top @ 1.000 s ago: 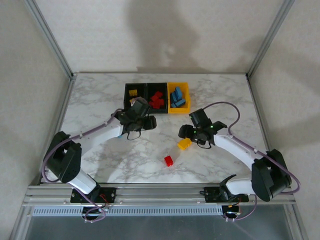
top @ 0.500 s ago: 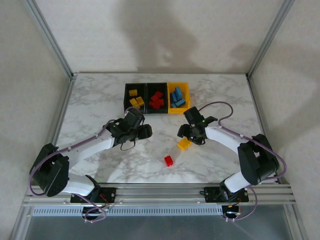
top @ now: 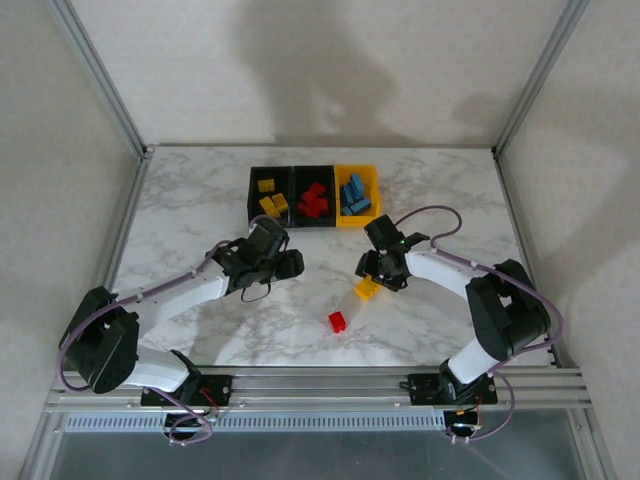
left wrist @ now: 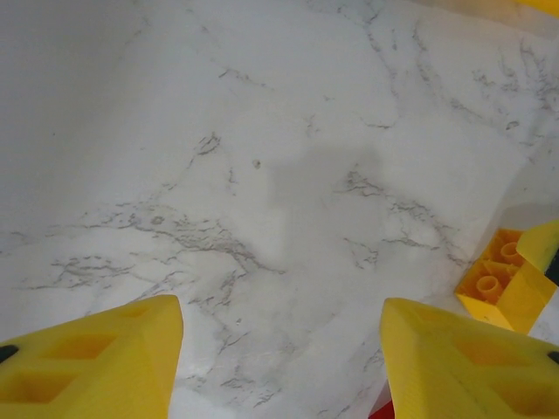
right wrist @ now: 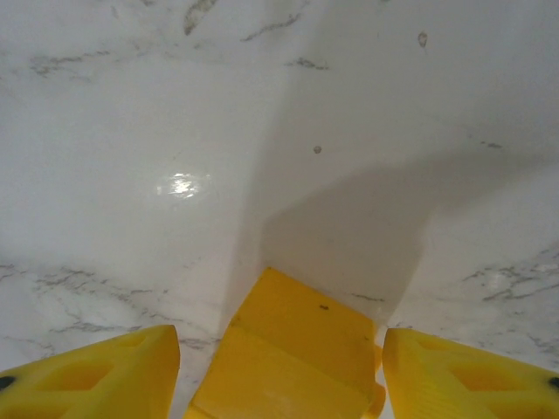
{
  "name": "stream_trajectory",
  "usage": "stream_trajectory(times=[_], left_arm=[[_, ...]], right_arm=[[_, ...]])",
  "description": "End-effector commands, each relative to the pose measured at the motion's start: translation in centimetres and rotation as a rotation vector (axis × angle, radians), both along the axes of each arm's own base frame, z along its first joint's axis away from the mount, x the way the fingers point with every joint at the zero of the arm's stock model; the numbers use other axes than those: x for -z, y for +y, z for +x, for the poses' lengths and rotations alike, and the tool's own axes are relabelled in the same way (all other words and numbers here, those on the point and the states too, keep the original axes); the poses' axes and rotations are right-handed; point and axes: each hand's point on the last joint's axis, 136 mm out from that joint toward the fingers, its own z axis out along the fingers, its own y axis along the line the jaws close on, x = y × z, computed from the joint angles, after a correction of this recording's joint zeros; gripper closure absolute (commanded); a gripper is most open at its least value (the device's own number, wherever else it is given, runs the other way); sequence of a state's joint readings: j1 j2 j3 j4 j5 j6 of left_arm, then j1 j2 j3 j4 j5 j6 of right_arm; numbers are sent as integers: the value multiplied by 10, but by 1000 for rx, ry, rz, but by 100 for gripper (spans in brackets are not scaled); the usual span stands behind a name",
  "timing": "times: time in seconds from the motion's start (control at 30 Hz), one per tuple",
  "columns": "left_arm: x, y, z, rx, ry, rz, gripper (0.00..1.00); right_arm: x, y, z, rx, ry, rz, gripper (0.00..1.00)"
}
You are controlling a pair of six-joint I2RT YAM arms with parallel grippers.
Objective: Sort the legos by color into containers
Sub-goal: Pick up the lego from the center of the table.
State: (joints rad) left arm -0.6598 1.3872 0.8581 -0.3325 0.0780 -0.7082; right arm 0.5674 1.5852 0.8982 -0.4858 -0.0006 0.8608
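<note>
Right gripper (right wrist: pixel 278 342), fingers lowered on either side of a yellow lego (right wrist: pixel 297 349) lying on the marble table (top: pixel 190 200). A sliver of table shows beside one finger, and whether the pads press the brick cannot be told. Left gripper (left wrist: pixel 279 307), jaws moderately apart and empty above bare marble, near the same brick. A red lego (top: pixel 338 321) lies loose nearer the arm bases. The containers (top: pixel 291 190) stand in a row at the far side, holding yellow, red and blue bricks respectively.
</note>
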Motion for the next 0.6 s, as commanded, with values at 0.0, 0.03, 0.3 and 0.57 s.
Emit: stream_trajectory(times=[0.0, 0.03, 0.3, 0.57], left_arm=[[-3, 6, -2, -28, -24, 2, 39], [-4, 7, -2, -30, -27, 1, 39], [-9, 12, -1, -54, -45, 0, 39], [-27, 45, 3, -196, -86, -60, 38]], right_arm=[[10, -5, -6, 19, 30, -15, 37], [9, -6, -5, 20, 29, -17, 38], [-13, -1, 12, 7, -43, -18, 60], [-73, 38, 55, -84, -194, 72, 64]])
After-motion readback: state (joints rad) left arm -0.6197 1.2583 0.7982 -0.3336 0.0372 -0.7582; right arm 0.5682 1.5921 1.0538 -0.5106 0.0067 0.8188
